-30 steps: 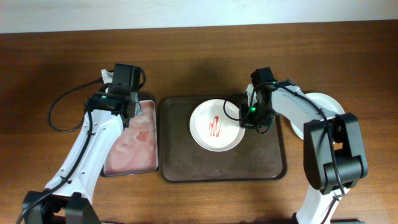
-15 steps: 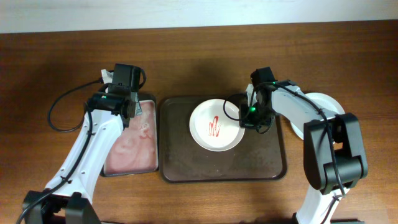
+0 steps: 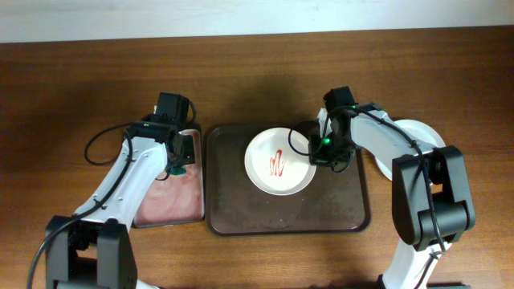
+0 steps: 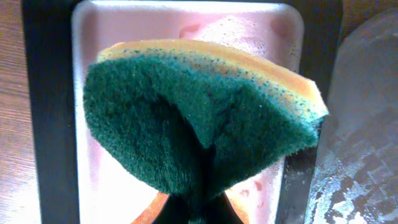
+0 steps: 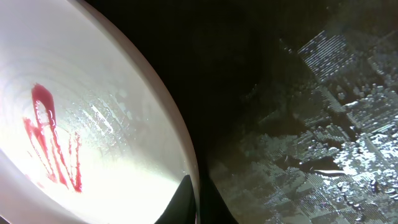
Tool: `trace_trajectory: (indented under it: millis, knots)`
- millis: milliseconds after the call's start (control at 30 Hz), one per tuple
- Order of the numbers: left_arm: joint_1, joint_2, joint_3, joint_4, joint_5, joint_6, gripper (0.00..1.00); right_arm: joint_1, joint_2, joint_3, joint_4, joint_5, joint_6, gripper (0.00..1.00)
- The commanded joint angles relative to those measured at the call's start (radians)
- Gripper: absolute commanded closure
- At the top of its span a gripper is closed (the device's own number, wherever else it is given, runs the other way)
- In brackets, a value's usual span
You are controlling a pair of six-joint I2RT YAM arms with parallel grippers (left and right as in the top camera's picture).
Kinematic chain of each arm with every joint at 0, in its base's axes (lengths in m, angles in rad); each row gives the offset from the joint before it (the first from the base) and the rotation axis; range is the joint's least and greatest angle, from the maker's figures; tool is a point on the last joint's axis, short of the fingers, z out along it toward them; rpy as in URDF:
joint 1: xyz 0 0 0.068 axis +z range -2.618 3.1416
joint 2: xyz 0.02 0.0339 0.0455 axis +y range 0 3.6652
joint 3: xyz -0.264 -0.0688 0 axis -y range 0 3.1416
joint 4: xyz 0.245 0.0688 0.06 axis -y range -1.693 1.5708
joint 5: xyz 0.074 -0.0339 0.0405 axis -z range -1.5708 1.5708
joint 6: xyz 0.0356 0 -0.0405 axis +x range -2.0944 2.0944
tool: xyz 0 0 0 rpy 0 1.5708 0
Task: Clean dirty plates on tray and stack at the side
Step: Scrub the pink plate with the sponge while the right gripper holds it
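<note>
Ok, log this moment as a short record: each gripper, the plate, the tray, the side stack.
left gripper: shut on sponge, over the basin of pink soapy water
right gripper: shut on the right rim of the dirty plate
dirty plate: on the tray, red smear in its middle
tray: wet, holds one plate
side plate: white, on the table right of the tray

The sponge has a coarse, fibrous green scouring face over porous yellow foam. The plate is white, smooth and glossy, with a wet red smear. The dark tray looks like matt textured plastic, filmed with water. The worktop is brown wood with visible grain and a soft sheen
</note>
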Motion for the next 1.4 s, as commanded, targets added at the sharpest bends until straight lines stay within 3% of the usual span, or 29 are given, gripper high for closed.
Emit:
trace_trajectory:
  millis: [0,100,200,267,600,700,867,1167,1267,1367]
  knots:
    - [0.003,-0.006,0.0,0.005,0.049,0.017,1.0,0.005,0.013,-0.009,-0.006,0.02,0.001,0.96]
    - [0.001,-0.006,0.01,0.023,0.162,0.023,1.0,0.005,0.013,-0.009,-0.011,0.009,0.001,0.96]
    - [-0.023,-0.006,0.012,0.126,0.458,0.042,1.0,0.024,0.013,-0.009,-0.028,-0.055,0.002,0.96]
    - [-0.065,-0.005,0.012,0.188,0.529,0.024,1.0,0.059,0.013,-0.009,-0.027,-0.058,0.002,0.96]
    - [-0.285,0.149,0.011,0.275,0.533,-0.264,1.0,0.116,0.013,-0.009,-0.024,-0.04,0.013,0.96]
    - [-0.31,0.202,0.011,0.323,0.612,-0.262,1.0,0.116,0.013,-0.009,-0.024,-0.04,0.013,0.96]
    - [-0.347,0.248,0.01,0.345,0.588,-0.262,1.0,0.116,0.013,-0.009,-0.024,-0.04,0.013,0.96]
    - [-0.315,0.257,0.011,0.113,0.242,-0.311,1.0,0.116,0.013,-0.009,-0.028,-0.04,0.012,0.96]
    - [-0.278,0.219,0.022,0.1,0.246,-0.255,1.0,0.116,0.013,-0.009,-0.03,-0.04,0.012,0.96]
    - [-0.267,0.134,0.069,0.107,0.349,-0.15,1.0,0.116,0.013,-0.009,-0.031,-0.04,0.012,0.96]
